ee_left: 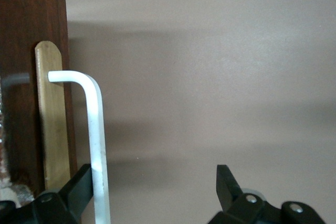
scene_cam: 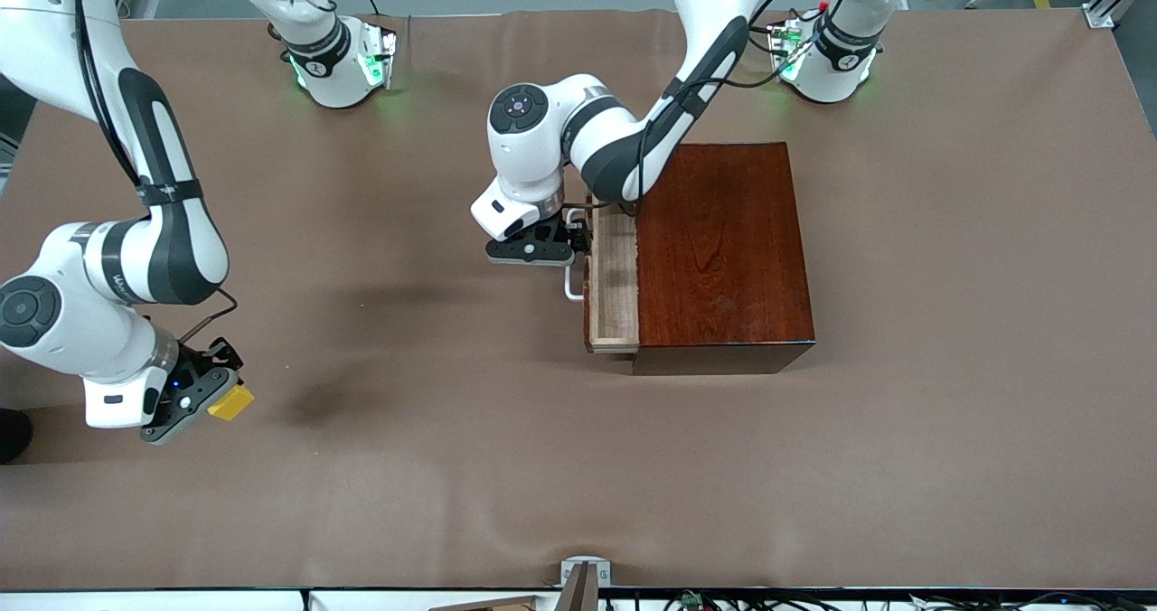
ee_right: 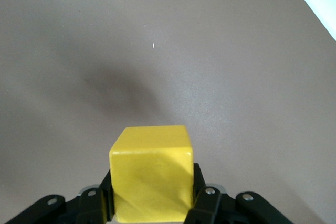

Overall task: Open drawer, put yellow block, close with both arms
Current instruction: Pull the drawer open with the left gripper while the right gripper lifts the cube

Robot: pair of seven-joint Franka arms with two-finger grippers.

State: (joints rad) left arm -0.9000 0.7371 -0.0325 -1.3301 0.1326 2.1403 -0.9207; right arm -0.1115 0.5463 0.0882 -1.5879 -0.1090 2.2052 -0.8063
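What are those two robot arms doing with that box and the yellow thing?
They are putting a block away in a drawer. The left tool is at the white handle of the drawer, fingers open, one on each side of the bar. The drawer is pulled out a little from the brown box. The right tool is shut on the yellow block, up over the brown table toward the right arm's end, not yet over the drawer.

drawer (scene_cam: 615,277) part out of box (scene_cam: 723,249), block (scene_cam: 231,402) well apart — twd right arm's end
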